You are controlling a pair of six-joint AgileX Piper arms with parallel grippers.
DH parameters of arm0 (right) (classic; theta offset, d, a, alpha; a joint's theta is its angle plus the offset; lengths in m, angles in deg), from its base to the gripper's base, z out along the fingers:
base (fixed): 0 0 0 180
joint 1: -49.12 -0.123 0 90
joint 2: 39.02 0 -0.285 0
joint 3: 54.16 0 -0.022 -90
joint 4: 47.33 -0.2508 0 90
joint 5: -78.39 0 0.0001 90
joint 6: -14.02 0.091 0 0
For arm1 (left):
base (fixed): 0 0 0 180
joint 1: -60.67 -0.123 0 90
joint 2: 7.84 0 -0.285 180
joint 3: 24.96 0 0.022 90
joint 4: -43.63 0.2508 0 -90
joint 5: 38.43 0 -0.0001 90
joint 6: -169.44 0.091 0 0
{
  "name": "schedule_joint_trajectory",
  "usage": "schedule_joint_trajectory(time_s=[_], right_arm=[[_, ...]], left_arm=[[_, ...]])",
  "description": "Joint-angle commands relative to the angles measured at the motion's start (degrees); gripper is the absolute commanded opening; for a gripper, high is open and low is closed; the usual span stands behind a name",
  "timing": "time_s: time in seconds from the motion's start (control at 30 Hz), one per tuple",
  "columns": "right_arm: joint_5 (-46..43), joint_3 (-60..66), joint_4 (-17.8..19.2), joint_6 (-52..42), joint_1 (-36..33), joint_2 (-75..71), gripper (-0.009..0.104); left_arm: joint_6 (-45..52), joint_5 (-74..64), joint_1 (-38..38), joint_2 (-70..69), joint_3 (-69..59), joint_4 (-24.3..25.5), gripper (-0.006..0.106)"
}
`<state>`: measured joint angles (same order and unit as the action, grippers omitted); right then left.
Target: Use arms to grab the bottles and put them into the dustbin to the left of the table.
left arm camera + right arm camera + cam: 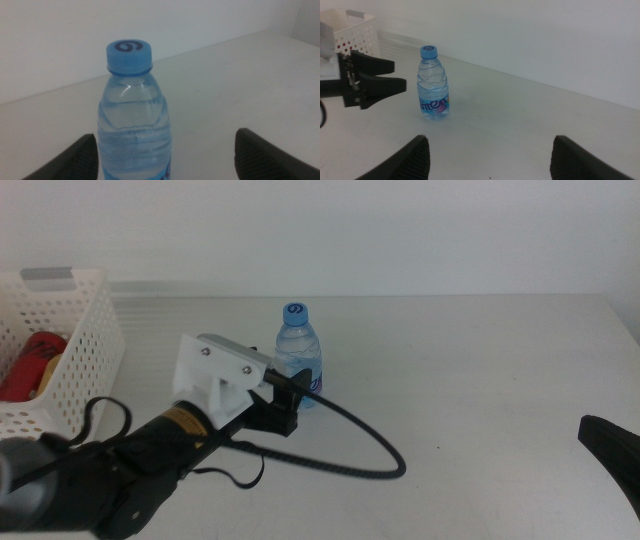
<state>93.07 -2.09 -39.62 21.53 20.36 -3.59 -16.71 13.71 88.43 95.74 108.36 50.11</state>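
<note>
Left gripper [385, 77]: jaws apart beside water bottle [298, 355]; gap visible in wrist views only.
Right gripper [487, 155]: jaws apart, waiting.
Dustbin [85, 340]: red can [30, 365] partly hidden.

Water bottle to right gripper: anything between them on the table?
Nothing. In the right wrist view, bare table runs from the water bottle to the right gripper; the middle view agrees.

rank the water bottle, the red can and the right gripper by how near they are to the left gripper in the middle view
1. water bottle: upright, right in front of the open left gripper.
2. red can: lying in the dustbin at the table's left end.
3. right gripper: waiting at the right edge, open.
</note>
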Motion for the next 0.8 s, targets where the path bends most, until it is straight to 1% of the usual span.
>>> schedule_joint_trajectory(time_s=[0.0,0.13,0.37,0.57,0.77], right_arm=[[-4.1,-2.0,0.8,-0.6,-0.3,0.5,0.063],[-4.1,-2.0,0.8,-0.6,-0.3,0.5,0.063],[-4.1,-2.0,0.8,-0.6,-0.3,0.5,0.063],[-4.1,-2.0,0.8,-0.6,-0.3,0.5,0.063],[-4.1,-2.0,0.8,-0.6,-0.3,0.5,0.063]], left_arm=[[-0.7,5.4,0.0,-0.5,2.9,-0.4,0.089],[-0.3,5.5,0.0,2.2,5.7,-1.9,0.089],[-0.1,5.6,0.0,6.6,9.6,-2.3,0.089],[1.5,5.5,0.0,9.6,11.9,-6.5,0.089],[1.4,5.8,0.0,12.9,14.5,-6.5,0.089]])
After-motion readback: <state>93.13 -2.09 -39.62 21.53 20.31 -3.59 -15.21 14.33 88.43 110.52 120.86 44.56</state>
